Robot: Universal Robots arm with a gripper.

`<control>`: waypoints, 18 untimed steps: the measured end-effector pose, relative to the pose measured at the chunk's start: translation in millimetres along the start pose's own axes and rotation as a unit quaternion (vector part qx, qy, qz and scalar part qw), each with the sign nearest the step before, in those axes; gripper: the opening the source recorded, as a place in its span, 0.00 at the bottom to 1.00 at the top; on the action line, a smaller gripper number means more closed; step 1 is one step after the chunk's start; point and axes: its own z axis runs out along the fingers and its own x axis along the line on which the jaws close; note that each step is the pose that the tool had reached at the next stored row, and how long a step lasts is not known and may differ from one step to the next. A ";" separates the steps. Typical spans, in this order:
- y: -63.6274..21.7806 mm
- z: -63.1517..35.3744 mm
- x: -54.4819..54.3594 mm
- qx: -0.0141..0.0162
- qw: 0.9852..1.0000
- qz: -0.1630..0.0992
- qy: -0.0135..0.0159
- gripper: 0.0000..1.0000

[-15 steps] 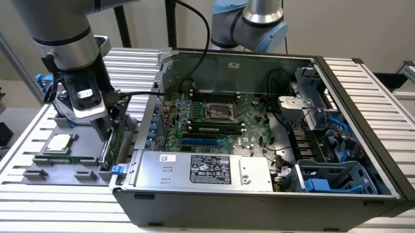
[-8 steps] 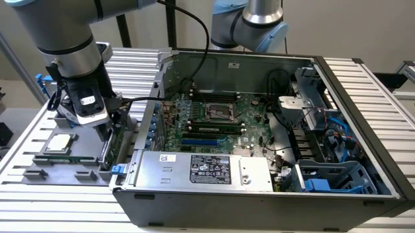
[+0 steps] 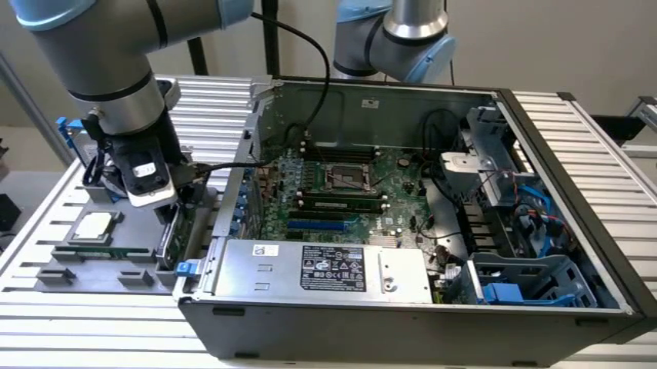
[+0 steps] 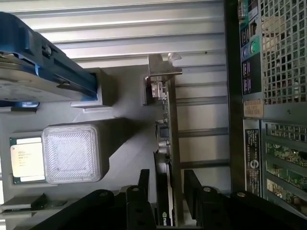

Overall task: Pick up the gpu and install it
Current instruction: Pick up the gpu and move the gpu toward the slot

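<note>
The gpu (image 4: 168, 124) stands on its edge in a grey holder tray (image 4: 124, 143), a thin green card with a silver end bracket (image 4: 160, 72). My gripper (image 4: 168, 187) straddles its near end. One black finger is on each side of the card, with a small gap showing on both sides, so it is open. In the exterior view the gripper (image 3: 169, 209) hangs low over the gpu (image 3: 172, 237), just outside the open computer case's (image 3: 411, 315) wall on the exterior view's left.
A hard drive with blue rails (image 4: 43, 72), a white ribbed block (image 4: 72, 153) and a CPU chip (image 4: 24, 160) sit on the same tray. The motherboard (image 3: 339, 184) lies inside the case. A second arm (image 3: 401, 31) stands behind the case.
</note>
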 end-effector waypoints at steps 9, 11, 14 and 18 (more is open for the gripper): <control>-0.1 5.5 1.3 -0.002 1.000 0.002 0.000 1.00; -0.1 5.5 1.5 -0.002 1.000 0.003 0.000 1.00; -0.1 5.5 1.7 -0.002 1.000 0.004 0.000 1.00; -0.1 5.5 1.7 -0.002 1.000 0.004 0.000 1.00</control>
